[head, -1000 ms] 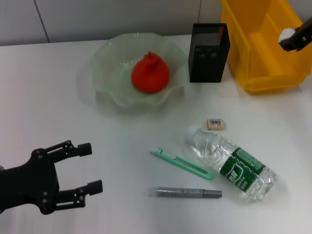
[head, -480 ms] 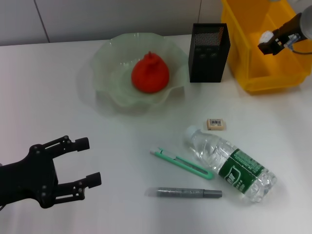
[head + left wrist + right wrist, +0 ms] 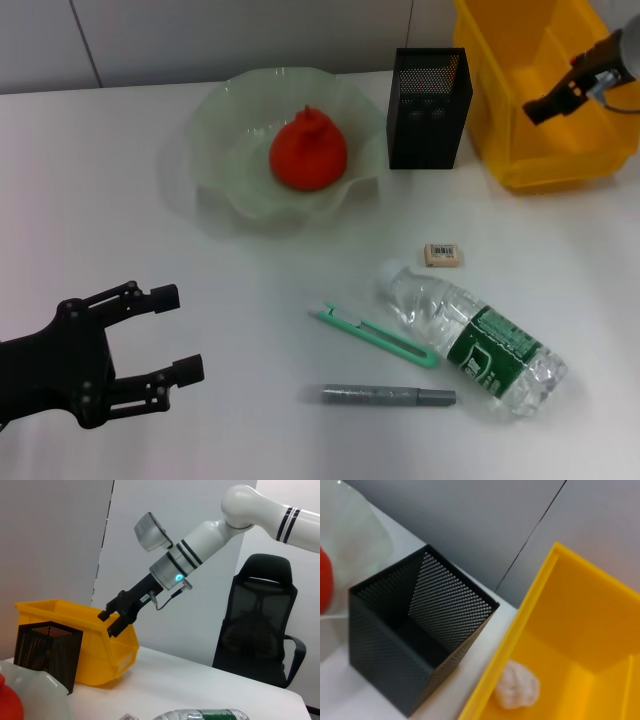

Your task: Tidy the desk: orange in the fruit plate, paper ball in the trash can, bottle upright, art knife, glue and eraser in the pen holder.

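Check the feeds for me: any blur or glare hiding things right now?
Head view: sharp, soft even light, faint shadows, highlights on the bottle. Right wrist view: the paper ball inside the trash can looks soft. Left wrist view: the near fruit plate edge is blurred.

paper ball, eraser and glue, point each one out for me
paper ball (image 3: 517, 684), right wrist view, middle of the crumpled wad
eraser (image 3: 442, 254), head view, its labelled top face
glue (image 3: 385, 396), head view, middle of the barrel

Paper ball (image 3: 518, 685) inside trash can (image 3: 580, 630); bottle (image 3: 475, 338) lying flat.
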{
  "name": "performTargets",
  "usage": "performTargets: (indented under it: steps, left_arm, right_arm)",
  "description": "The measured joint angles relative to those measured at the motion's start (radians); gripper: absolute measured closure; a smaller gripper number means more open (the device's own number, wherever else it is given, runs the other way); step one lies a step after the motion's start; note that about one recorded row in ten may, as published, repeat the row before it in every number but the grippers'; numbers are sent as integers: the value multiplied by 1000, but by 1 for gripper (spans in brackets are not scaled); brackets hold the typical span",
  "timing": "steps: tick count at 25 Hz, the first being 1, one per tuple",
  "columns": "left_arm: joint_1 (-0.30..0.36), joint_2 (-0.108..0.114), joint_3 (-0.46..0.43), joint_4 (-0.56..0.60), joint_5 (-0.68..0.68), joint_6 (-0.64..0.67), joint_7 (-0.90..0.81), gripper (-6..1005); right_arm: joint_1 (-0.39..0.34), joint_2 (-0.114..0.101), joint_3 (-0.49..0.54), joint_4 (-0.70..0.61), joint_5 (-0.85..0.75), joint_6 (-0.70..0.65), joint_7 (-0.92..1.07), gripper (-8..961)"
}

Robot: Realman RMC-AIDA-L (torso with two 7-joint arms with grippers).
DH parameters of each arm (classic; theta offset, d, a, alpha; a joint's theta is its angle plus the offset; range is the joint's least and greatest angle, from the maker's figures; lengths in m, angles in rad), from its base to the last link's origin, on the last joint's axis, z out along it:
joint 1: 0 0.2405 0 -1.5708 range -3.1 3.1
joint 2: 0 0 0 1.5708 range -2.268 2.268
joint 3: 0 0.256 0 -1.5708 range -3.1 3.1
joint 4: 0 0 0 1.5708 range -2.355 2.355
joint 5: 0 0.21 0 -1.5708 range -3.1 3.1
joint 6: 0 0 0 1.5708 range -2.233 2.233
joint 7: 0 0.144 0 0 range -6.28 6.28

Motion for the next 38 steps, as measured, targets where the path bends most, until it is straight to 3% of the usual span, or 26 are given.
performTargets:
  steps: [2, 7, 9, 12, 17, 21, 27, 38]
  left_arm:
    - [2, 0, 0, 0, 0, -1, 0, 168]
    - [3, 5, -1, 0, 0, 5, -1, 168]
    - [3, 8, 2, 0, 0, 7, -1, 169]
    - [2, 12, 5, 0, 1, 10, 1, 169]
    - [0, 14, 2, 0, 39, 22, 8, 170]
    - [0, 16, 1, 0, 54, 27, 8, 170]
    - [5, 16, 3, 0, 67, 29, 11, 171]
    - [5, 16, 5, 0, 79, 31, 14, 172]
  right_arm:
    - [-5, 5, -5, -67, -1, -97, 21, 221]
    - [6, 7, -8, -304, -3, -483, 83, 113]
    - [29, 5, -8, -373, -3, -633, 103, 113]
    - [104, -2, -8, -396, -3, -853, 148, 114]
    - [171, 7, -8, -322, 6, -961, 167, 115]
    - [188, 12, -40, -234, 47, -950, 202, 116]
    - [177, 15, -219, -90, 149, -825, 298, 118]
    - [187, 18, -355, 0, 195, -759, 419, 118]
